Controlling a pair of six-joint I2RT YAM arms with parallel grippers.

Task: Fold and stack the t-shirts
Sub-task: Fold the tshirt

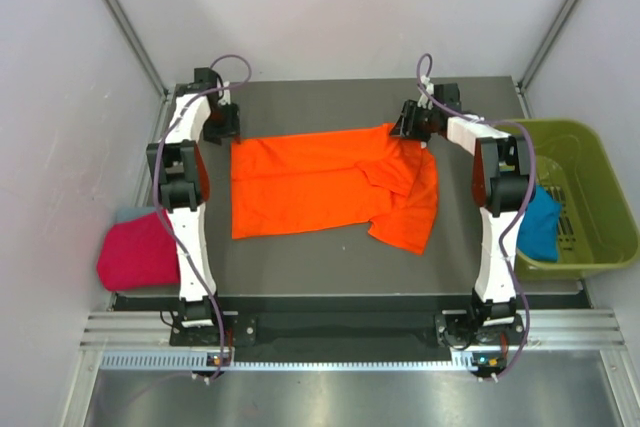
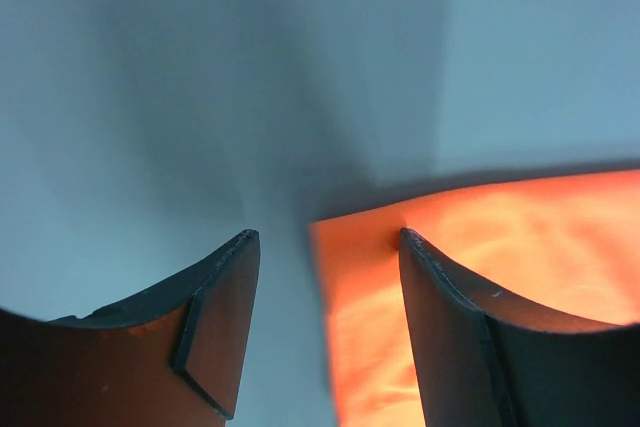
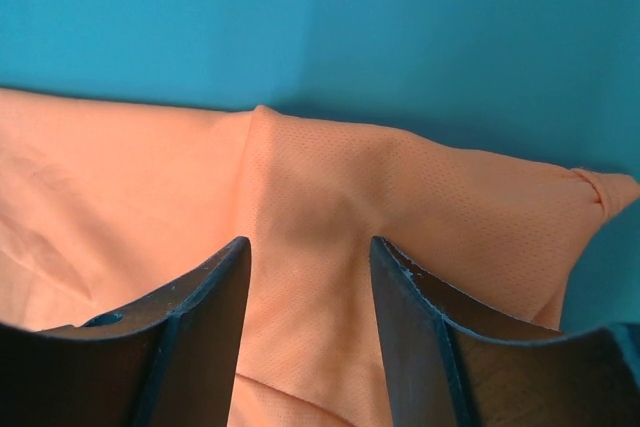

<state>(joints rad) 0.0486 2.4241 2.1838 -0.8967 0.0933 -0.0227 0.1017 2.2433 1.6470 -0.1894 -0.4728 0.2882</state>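
A dark grey table (image 1: 330, 257) fills the middle of the top view. Just off its right edge stands an olive-green plastic bin (image 1: 600, 162) with a rounded rim and slotted sides. Pale walls (image 1: 330, 7) close in the back and both sides, and two slanting metal struts (image 1: 120, 17) run along the corners. At the near edge lies a ribbed aluminium rail (image 1: 330, 332), with a plain metal sheet (image 1: 330, 402) below it.

Orange t-shirt (image 1: 320, 187) spread flat, right side rumpled
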